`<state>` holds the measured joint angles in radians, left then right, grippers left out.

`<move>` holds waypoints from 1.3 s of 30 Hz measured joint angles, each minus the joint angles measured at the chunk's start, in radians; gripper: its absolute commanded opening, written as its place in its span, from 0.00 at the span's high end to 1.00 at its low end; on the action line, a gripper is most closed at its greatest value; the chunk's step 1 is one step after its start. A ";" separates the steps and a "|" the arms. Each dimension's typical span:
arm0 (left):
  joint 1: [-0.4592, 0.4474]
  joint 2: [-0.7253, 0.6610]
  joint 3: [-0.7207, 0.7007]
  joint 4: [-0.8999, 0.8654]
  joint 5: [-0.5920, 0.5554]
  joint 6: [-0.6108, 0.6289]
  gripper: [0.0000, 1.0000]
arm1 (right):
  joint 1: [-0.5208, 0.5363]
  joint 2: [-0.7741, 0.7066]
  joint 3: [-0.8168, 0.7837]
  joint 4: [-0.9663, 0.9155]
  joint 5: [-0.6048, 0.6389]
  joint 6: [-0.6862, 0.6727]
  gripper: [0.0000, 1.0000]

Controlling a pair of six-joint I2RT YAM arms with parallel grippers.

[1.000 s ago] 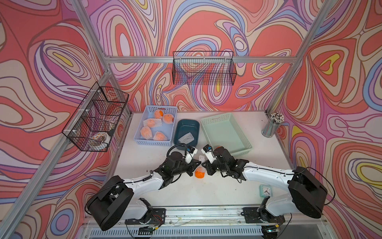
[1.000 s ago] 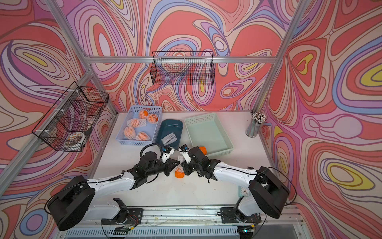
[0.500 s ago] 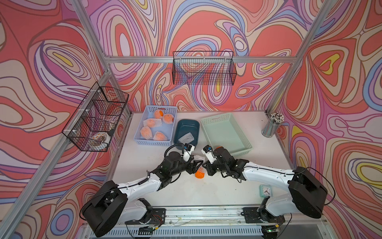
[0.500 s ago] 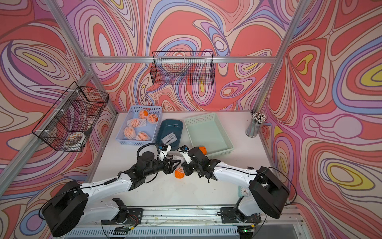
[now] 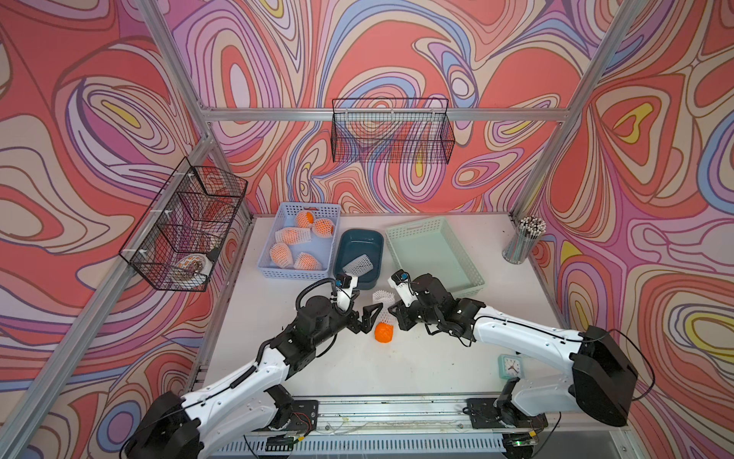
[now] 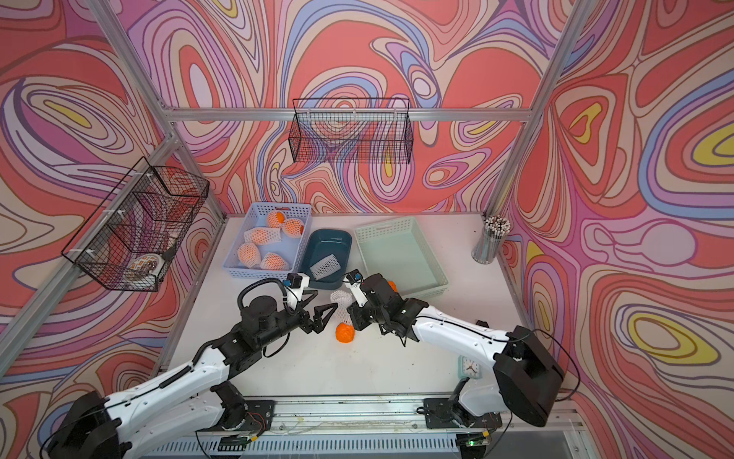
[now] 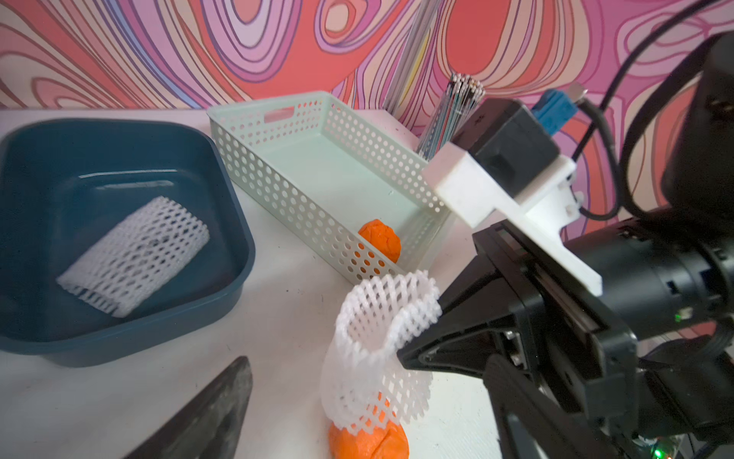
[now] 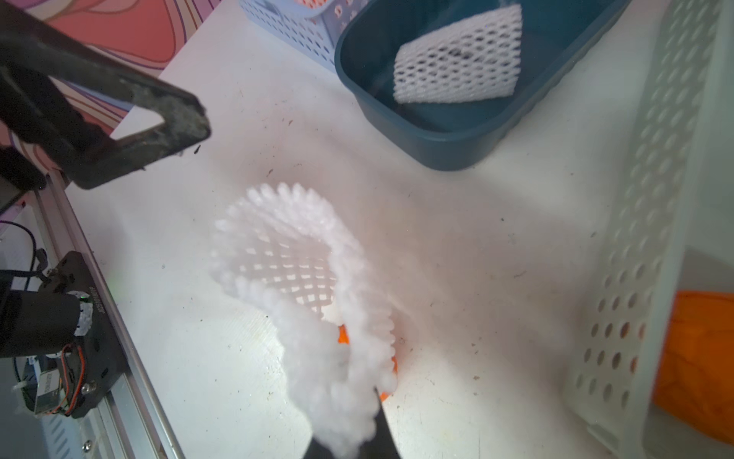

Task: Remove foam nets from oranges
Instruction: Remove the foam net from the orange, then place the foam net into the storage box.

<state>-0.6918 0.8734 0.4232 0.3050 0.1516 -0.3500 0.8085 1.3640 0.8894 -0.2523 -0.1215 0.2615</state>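
Right end effector [image 5: 394, 314] clamping net [image 5: 382, 305] rim; net standing upright, lower end draping orange [image 5: 383, 332] sitting directly below on desk [image 5: 357, 369]. Left end effector [image 5: 369, 318] gaping empty, hovering just beside orange.

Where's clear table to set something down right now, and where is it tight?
Freest: the table strip between both arms, from the orange to the near rail. Also bare: between the lavender basket and left arm, and between the mint basket and pencil cup. Tight: the centre, where left gripper, right gripper and its foam net meet.
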 measured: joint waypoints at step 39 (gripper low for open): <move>-0.001 0.088 0.203 -0.345 -0.063 -0.071 0.03 | -0.419 0.420 0.570 -0.327 -0.484 0.084 1.00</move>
<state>-0.6926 0.9615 0.6262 -0.0402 0.0887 -0.4213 0.3893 1.7844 1.4593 -0.5793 -0.6056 0.3450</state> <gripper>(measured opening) 0.991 0.055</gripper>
